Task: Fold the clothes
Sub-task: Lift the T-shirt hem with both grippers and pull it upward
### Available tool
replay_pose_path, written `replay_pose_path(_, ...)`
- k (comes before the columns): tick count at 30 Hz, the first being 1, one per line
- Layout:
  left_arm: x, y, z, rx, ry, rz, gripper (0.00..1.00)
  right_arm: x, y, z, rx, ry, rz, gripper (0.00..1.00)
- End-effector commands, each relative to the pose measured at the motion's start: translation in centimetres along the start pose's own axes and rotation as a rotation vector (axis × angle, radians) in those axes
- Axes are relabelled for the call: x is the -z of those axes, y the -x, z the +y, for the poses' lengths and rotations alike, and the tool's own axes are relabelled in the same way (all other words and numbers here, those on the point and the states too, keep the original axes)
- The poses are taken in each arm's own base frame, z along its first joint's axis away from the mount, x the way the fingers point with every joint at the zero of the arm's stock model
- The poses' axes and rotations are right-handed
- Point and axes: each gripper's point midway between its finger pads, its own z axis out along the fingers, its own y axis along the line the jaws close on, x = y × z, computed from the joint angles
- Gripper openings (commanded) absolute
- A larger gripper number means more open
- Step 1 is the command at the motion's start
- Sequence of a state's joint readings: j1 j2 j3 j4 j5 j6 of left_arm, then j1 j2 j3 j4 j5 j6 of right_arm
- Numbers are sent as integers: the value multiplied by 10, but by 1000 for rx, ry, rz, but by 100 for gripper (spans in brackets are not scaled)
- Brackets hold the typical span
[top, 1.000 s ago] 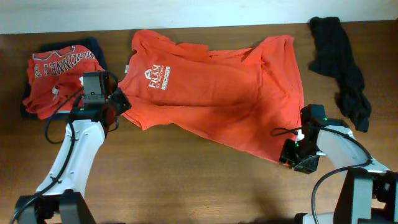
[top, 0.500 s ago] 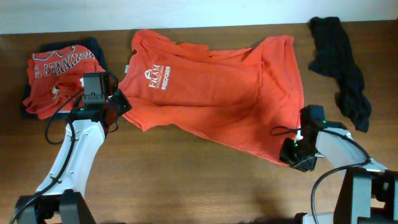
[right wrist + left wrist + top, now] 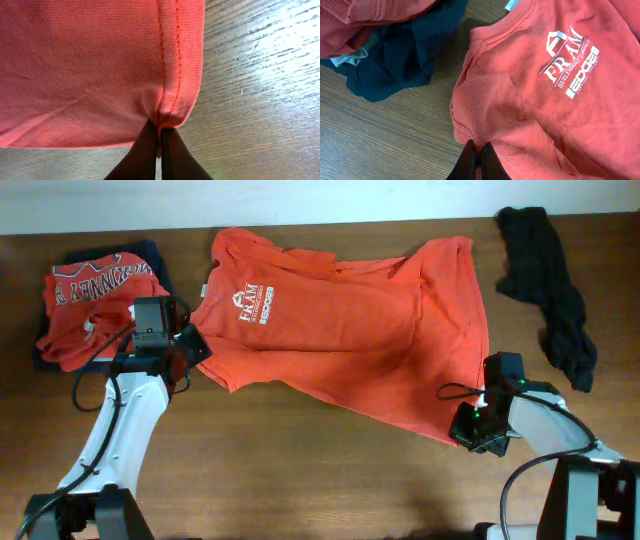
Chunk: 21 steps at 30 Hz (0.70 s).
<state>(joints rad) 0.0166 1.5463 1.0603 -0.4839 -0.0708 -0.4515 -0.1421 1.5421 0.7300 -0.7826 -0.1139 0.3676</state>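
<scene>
L gripper [image 3: 479, 150] was clamped on orange tee [image 3: 350, 345] sleeve, R gripper [image 3: 159, 136] on hem corner; thin pinches, fabric could slip w/ any lift.

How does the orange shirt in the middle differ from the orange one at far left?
The middle shirt lies spread open; the left shirt is bunched on a navy garment. The middle shirt bears a small white chest logo; the left shirt, large lettering. The left gripper and right gripper are shut on the middle shirt; neither holds the left shirt. Both are orange-red with white print.
</scene>
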Motion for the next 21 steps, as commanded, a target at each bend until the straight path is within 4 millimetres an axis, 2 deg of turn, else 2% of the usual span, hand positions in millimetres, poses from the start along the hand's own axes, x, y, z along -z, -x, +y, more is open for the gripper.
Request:
replay_pose_path(1, 10, 17, -2, -17, -9, -47, 1, 5, 5, 5, -12, 4, 15, 4)
replay_pose_path(3, 19, 26, -8, -28, -27, -70, 0, 27, 21, 14, -3, 18, -21, 4)
replay_pose_path(6, 42, 48, -17, -48, -53, -122, 0, 75, 50, 30, 39, 47, -101, 4)
replay_pose_path(9, 76, 76, -28, -74, -80, -192, 0, 136, 79, 44, 92, 78, -206, 4)
replay_pose_path(11, 102, 95, -35, -90, -98, -244, 1, 184, 98, 49, 118, 100, -301, 4)
replay_pose_path(16, 166, 137, -50, -101, -151, -382, 0, 304, 127, 43, 153, 134, -573, 4)
replay_pose_path(19, 203, 158, -58, -100, -185, -471, 0, 368, 131, 30, 142, 138, -735, 4)
replay_pose_path(21, 227, 170, -62, -96, -208, -527, 0, 404, 127, 21, 126, 138, -825, 4)
